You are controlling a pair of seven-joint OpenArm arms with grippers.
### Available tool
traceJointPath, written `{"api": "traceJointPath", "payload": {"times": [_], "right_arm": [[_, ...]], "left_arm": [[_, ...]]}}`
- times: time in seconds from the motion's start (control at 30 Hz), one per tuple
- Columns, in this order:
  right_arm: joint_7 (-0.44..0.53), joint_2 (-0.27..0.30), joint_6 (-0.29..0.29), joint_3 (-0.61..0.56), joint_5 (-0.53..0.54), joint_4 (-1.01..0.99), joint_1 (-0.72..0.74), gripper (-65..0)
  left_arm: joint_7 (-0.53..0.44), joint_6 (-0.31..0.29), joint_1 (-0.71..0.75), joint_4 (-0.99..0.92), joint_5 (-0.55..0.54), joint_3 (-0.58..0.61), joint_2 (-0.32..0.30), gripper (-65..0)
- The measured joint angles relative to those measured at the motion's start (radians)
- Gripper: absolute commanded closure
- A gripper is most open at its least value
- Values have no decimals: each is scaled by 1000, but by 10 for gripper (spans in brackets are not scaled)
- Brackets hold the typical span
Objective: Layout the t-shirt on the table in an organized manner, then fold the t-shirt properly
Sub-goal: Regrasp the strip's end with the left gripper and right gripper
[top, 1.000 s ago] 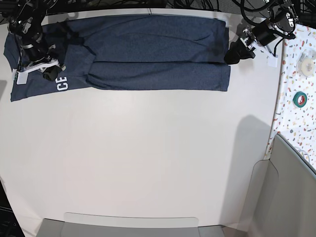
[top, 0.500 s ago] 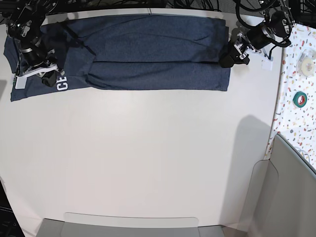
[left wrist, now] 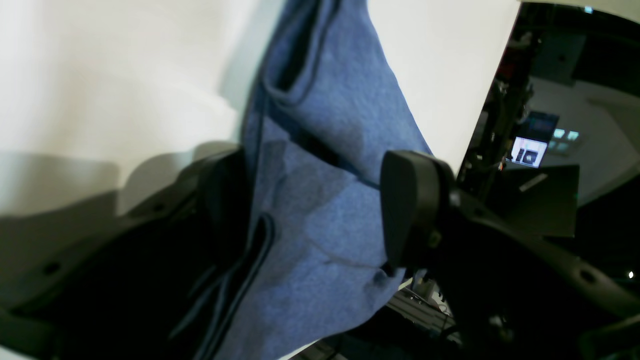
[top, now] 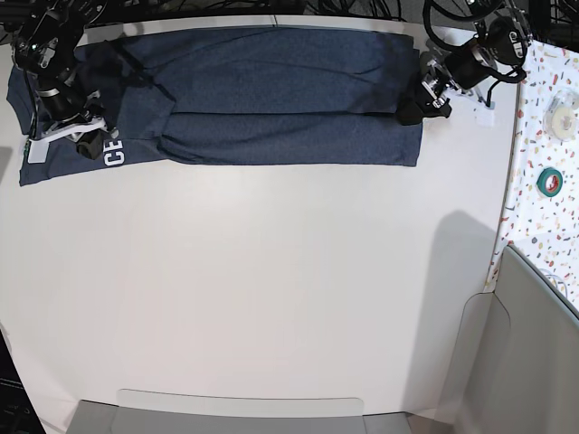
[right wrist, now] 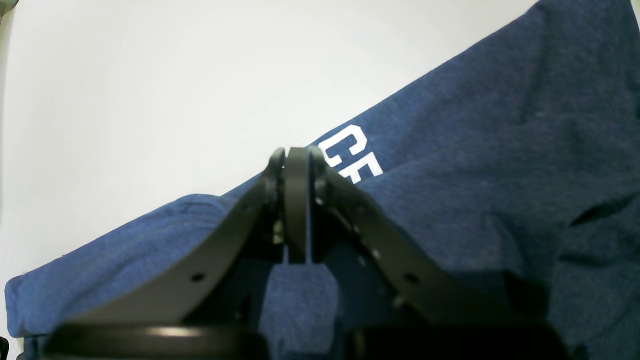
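Observation:
The dark navy t-shirt [top: 271, 99] lies in a long folded band along the far edge of the white table [top: 271, 289]. White lettering [top: 113, 154] shows near its left end. My left gripper [top: 412, 110] is at the shirt's right end. In the left wrist view it [left wrist: 315, 210] is open, and blue fabric [left wrist: 330, 100] lies between its fingers. My right gripper [top: 90, 145] hovers over the shirt's left end. In the right wrist view it [right wrist: 296, 152] is shut beside the lettering [right wrist: 350, 155], with no cloth visible between its tips.
A speckled strip on the right holds a green tape roll [top: 549, 181] and a white roll [top: 563, 117]. Grey panels stand at the lower right [top: 534, 344] and along the front edge [top: 240, 411]. Cables hang behind the far edge.
My left gripper has moved slightly left at the shirt's right end. My right gripper has shifted slightly toward the front. The shirt lies unchanged.

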Motion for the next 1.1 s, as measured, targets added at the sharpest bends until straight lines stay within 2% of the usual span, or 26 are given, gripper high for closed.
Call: {"api": "traceJointPath", "payload": {"times": [0.43,0.53,0.63,0.73,0.87,1.1], "right_arm": [[0,-2,0,0,0,0,6,0],[0,-1,0,0,0,0,7,0],[0,-2,0,0,0,0,6,0],[0,-2,0,0,1,0,10,0],[0,-2,0,0,5,0,17,0],[0,-1,0,0,4,0,15,0]], "left_arm": [[-23,-1,-5,0,6,4,8,-407],[-30,-10,-14,5,53,6,-2,-407],[-40,-15,-53,8,152,8,-27,-408],[-55,-63,-58,8,208,7,-37,-408],[-76,-80,-55,8,210,10,-27,-408],[-117,-92,-19,13,198,115,-21,-408]]}}
